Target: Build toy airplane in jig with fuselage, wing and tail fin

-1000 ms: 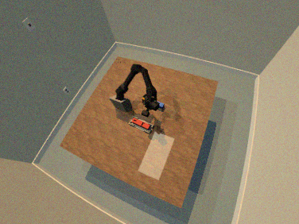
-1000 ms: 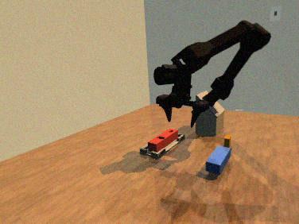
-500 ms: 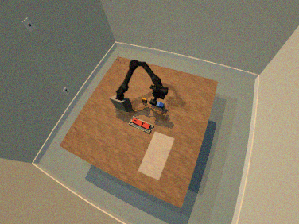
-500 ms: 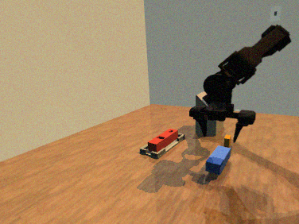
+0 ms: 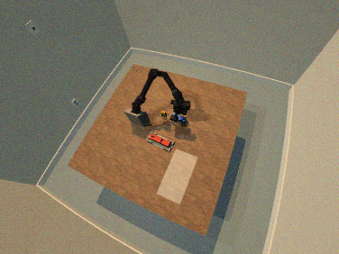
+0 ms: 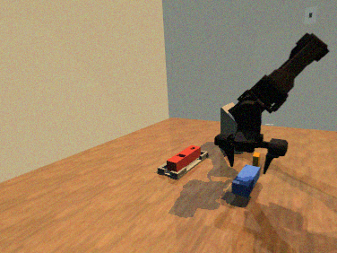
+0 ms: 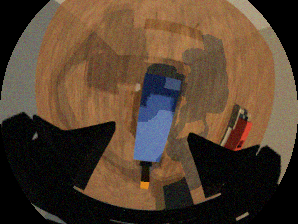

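Holding nothing with end effector (image 5: pixel 176 116) (image 6: pixel 248 169) (image 7: pixel 153 131), spread wide above blue wing (image 5: pixel 181 119) (image 6: pixel 246 180) (image 7: pixel 154 139), right of centre in exterior view. Seeing orange tail fin (image 5: pixel 163 114) (image 6: pixel 256 159) (image 7: pixel 144 185) near wing, lower centre in wrist view. Seeing red fuselage (image 5: pixel 160 140) (image 6: pixel 185 158) (image 7: pixel 241 135) in jig cradle (image 5: pixel 171 149) (image 6: pixel 180 174) (image 7: pixel 231 122), left of wing in exterior view.

The kind of room is hard to name: 1 wood-grained table (image 5: pixel 122 158) (image 6: pixel 112 215) stands among plain walls (image 5: pixel 216 36) (image 6: pixel 81 81), with 1 robot arm (image 5: pixel 167 81) (image 6: pixel 278 85) on it.

The red block-shaped fuselage (image 5: pixel 160 140) (image 6: pixel 184 158) (image 7: pixel 239 135) lies in the beige jig cradle (image 5: pixel 171 147) (image 6: pixel 176 175) (image 7: pixel 228 131); beside that cradle, apart, lies the blue block-shaped wing (image 5: pixel 181 119) (image 6: pixel 246 180) (image 7: pixel 156 125).
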